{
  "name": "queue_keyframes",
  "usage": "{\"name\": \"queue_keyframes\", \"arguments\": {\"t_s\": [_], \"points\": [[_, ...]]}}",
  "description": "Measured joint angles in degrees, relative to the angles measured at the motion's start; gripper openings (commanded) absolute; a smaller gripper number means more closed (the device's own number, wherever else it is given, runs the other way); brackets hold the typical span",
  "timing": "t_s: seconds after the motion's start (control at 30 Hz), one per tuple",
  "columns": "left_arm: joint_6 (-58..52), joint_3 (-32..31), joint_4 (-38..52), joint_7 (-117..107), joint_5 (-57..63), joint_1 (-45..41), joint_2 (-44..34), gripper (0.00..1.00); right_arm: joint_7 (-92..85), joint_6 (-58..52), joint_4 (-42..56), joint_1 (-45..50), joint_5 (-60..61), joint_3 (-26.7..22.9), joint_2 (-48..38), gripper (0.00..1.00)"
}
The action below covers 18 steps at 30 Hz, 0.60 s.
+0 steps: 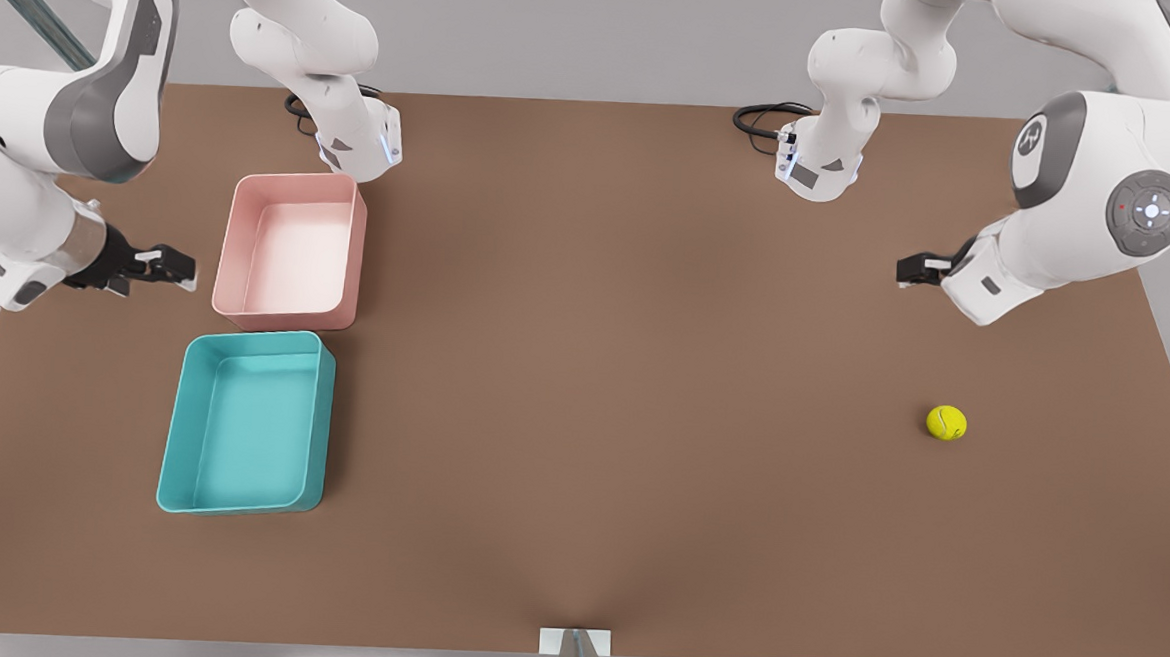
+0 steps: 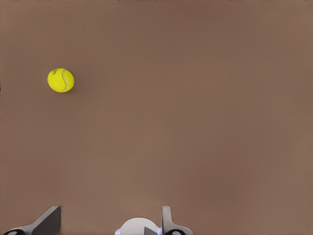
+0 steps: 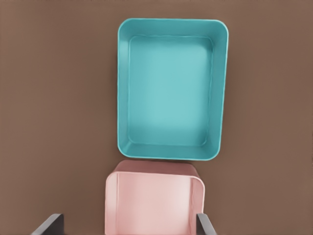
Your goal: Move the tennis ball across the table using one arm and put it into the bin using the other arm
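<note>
The tennis ball (image 1: 946, 423) lies on the brown table (image 1: 623, 371) near the front view's right side, small and yellow-green. It appears again in the left wrist view (image 2: 60, 80). My left gripper (image 1: 910, 270) hovers above the table behind the ball, well apart from it, open and holding nothing; its dark fingers (image 2: 49, 221) stand wide apart. The teal bin (image 1: 254, 343) sits empty at the front view's left (image 3: 123, 98). My right gripper (image 1: 173, 267) hangs open and empty beside the trays, with its fingers (image 3: 49, 224) spread wide.
A pink tray (image 1: 297, 181) of similar shape stands empty just behind the teal bin, almost touching it (image 3: 111, 205). Both arm bases and black cables (image 1: 766, 118) sit along the table's far edge. A small white mount (image 1: 574, 643) stands at the near edge.
</note>
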Motion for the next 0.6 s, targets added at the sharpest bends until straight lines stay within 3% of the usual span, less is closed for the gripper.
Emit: {"name": "queue_keyframes", "arguments": {"t_s": [0.1,0.17,0.33,0.47,0.6], "points": [[0.82,0.07,-0.12,-0.52,0.01,0.34,0.12,0.99,-0.09,1.47,-0.28,-0.18,-0.04,-0.03,-0.07,1.00],[2.06,0.22,-0.96,0.42,0.32,0.64,2.90,0.21,-0.14,2.11,-0.38,-0.26,-0.09,-0.07,-0.08,1.00],[18.59,0.17,-1.08,14.00,1.84,14.73,20.30,0.21,-0.25,3.20,-1.59,-0.25,-0.45,-0.09,-0.01,1.00],[30.73,0.26,-1.68,35.95,1.43,22.28,27.76,0.21,-0.33,4.12,-3.32,-0.22,-0.60,-0.03,-0.06,1.00],[37.51,1.32,-3.66,56.72,1.28,25.15,30.41,0.21,-0.39,4.74,-3.81,-0.20,-0.66,-0.02,-0.01,1.00]]}}
